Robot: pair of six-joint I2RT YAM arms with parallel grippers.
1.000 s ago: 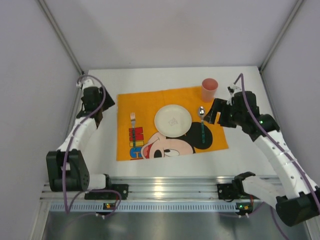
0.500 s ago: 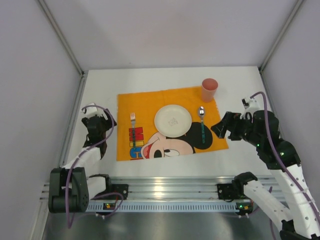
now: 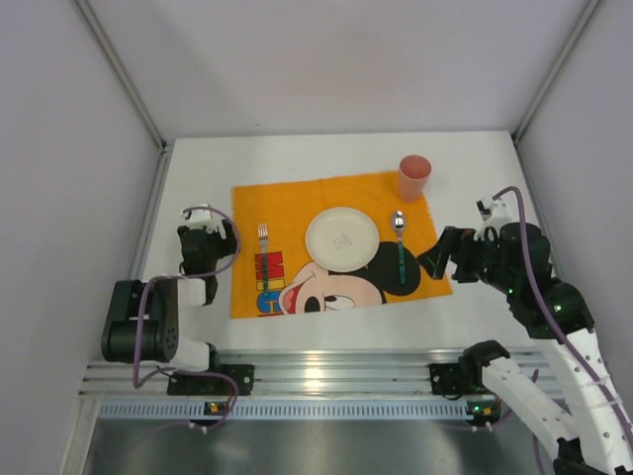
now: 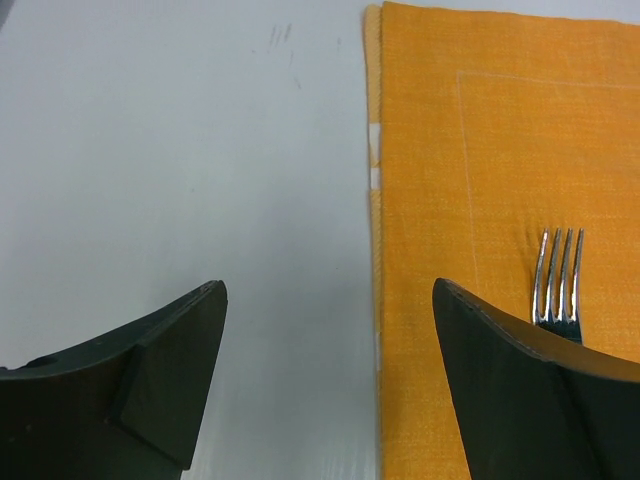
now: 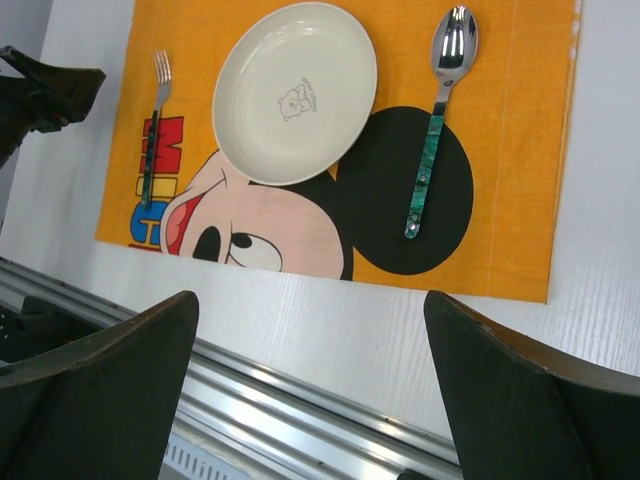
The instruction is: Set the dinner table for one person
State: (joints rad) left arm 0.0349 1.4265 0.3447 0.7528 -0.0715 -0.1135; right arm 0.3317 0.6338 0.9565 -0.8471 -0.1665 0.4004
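The white dinner table (image 3: 297, 153) carries an orange Mickey Mouse placemat (image 3: 287, 203). On the mat lie a fork (image 3: 263, 252) at the left, a cream plate (image 3: 342, 238) in the middle and a green-handled spoon (image 3: 401, 242) at the right. A pink cup (image 3: 414, 177) stands at the mat's far right corner. My left gripper (image 3: 206, 247) is open and empty, low over the table just left of the mat; the fork tines (image 4: 558, 285) show beside its right finger. My right gripper (image 3: 443, 255) is open and empty, raised by the mat's right edge, with plate (image 5: 295, 92) and spoon (image 5: 440, 110) in its view.
Grey panel walls enclose the table on three sides. An aluminium rail (image 3: 326, 371) runs along the near edge with both arm bases on it; it also shows in the right wrist view (image 5: 280, 400). Bare tabletop (image 4: 180, 150) lies left of the mat.
My left arm has folded back toward its base, the gripper dropping near the mat's left edge. My right arm has pulled back from the spoon toward the near right. The tableware has not moved.
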